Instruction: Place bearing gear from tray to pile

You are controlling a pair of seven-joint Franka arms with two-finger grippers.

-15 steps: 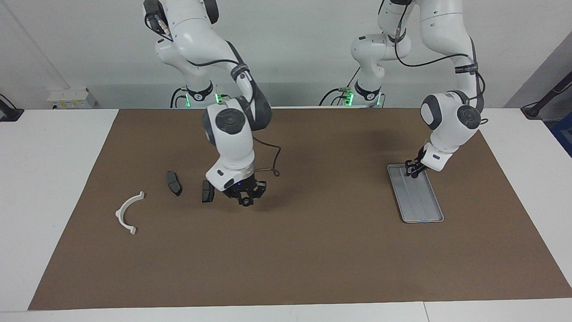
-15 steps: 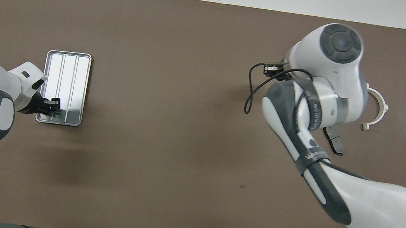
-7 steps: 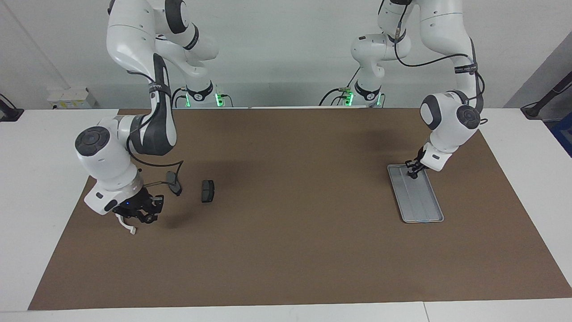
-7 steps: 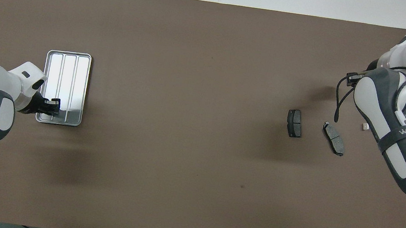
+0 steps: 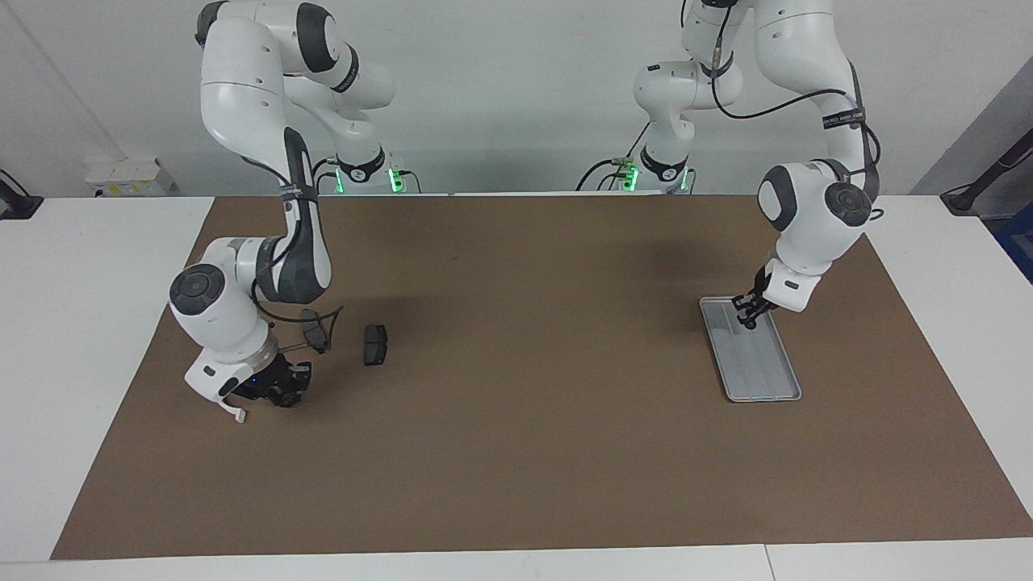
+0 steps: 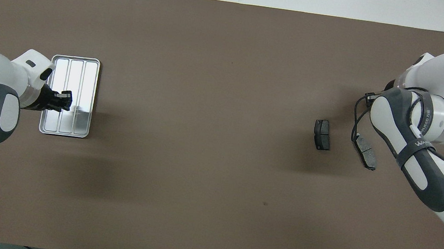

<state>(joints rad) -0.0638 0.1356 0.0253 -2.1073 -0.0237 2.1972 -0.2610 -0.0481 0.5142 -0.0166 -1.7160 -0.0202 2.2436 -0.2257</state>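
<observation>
Over the tray (image 5: 750, 349), your left tool (image 5: 746, 311) is closing tight, bearing gear indiscernible; you are picking. Your right tool (image 5: 278, 391) is hanging narrowed near the pile's bracket (image 5: 234, 413). Next: lift, carry across.

Tray (image 6: 70, 96): silver-grey metal, lengthwise ribs, bright sheen. Brake pads (image 6: 322, 134): dark grey, nearly black. Bracket (image 5: 236, 413): white. Mat (image 5: 533, 403): flat brown, no pattern. Bench (image 5: 89, 266): white. Arms: white shells, dark grey joints. Both grippers black: left gripper (image 5: 746, 316), right gripper (image 5: 278, 391).
</observation>
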